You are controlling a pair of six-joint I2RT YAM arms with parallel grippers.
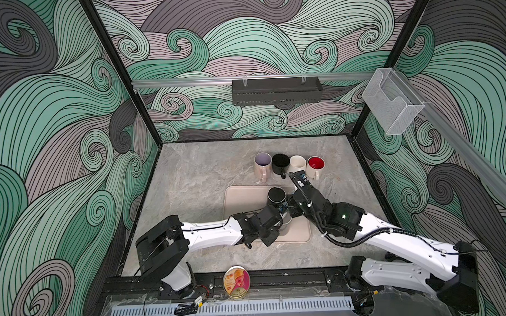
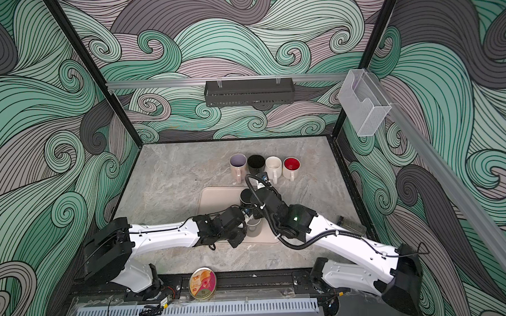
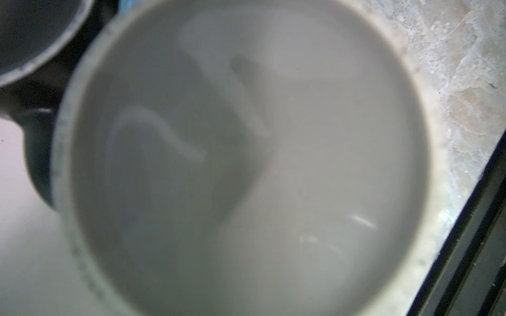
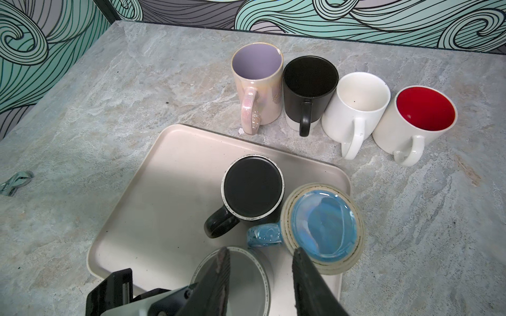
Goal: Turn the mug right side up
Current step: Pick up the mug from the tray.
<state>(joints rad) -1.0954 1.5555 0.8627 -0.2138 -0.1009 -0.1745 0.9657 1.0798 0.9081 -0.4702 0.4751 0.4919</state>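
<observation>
Upright mugs on tabletop (image 4: 137, 82): 4 (lilac-lined (image 4: 257, 82), black (image 4: 309, 87), white (image 4: 356, 109), red-lined (image 4: 416, 120)) | mugs on tray (image 4: 131, 219): 3 (matte black (image 4: 253, 188), blue (image 4: 324, 227), grey (image 4: 246, 276)) | tray: 1 | round tin (image 1: 236, 281): 1 | wall rack (image 1: 276, 90): 1 | clear bin (image 1: 393, 102): 1 | clip (image 4: 15, 182): 1

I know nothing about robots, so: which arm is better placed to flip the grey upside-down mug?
Left, probably. The left end effector is open wide at the grey mug, whose base fills the left wrist view; the right end effector hangs open above, holding nothing.

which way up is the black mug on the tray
Upside down: the black mug shows its flat closed base, rim down on the tray.
</observation>
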